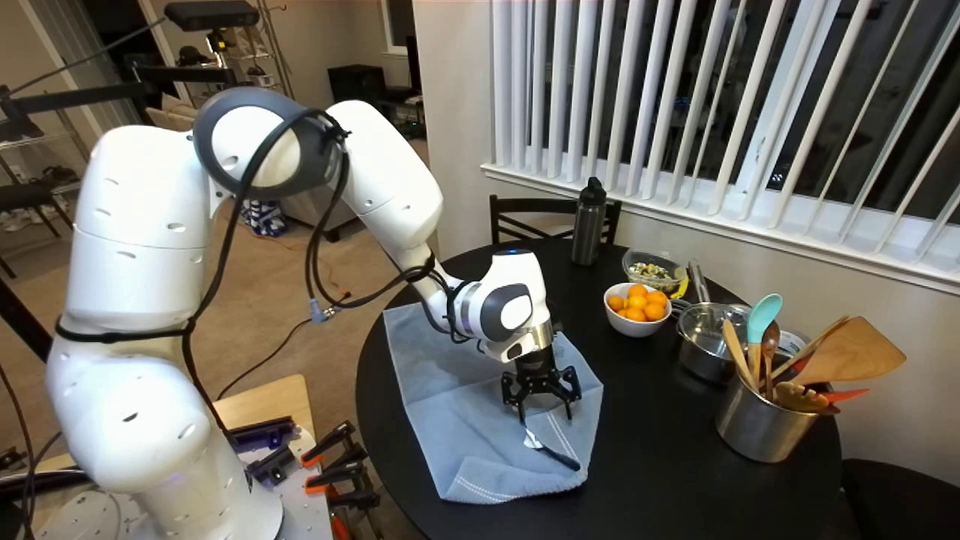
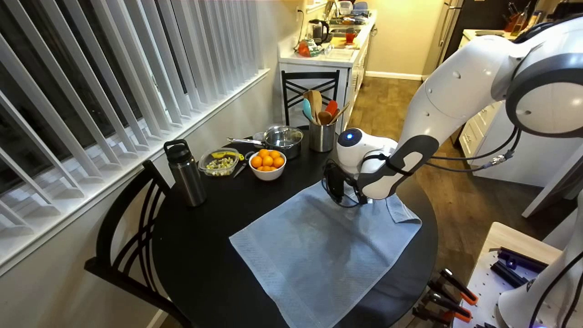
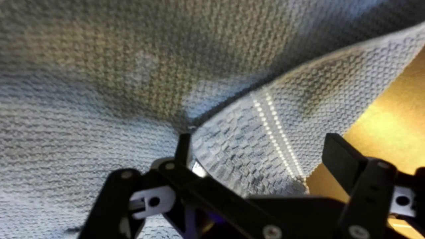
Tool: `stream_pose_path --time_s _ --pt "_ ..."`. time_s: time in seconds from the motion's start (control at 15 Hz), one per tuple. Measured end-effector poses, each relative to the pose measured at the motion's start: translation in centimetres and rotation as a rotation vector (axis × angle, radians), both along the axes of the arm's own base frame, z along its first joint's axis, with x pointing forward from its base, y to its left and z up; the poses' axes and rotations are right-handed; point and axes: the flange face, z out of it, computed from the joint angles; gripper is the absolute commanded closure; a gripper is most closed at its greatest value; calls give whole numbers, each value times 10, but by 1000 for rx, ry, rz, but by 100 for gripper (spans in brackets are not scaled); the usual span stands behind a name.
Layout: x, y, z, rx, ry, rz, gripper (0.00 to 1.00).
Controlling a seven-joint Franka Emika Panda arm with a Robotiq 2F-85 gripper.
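A light blue towel lies spread over the round black table, seen in both exterior views. My gripper points down over it, jaws wide apart and holding nothing. In the wrist view, a folded-over flap of the towel with two rows of white stitching shows between the fingertips. The left finger is at the edge of that fold; whether it touches the cloth I cannot tell. The other finger stands past the flap's edge. A white tag lies near the fingertips. The arm hides the fingertips in an exterior view.
Around the table stand a white bowl of oranges, a metal pot, a steel holder with utensils, a clear food container and a tall bottle. A chair is at the table's edge.
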Motion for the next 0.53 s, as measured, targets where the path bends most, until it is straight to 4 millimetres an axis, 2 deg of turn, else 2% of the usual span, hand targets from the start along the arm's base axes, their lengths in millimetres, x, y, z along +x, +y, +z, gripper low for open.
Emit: stream_pose_path --time_s 0.2,0.53 --pt "-1 -2 -2 -18 -3 2 0" --pt "-6 12 -11 0 4 28 0"
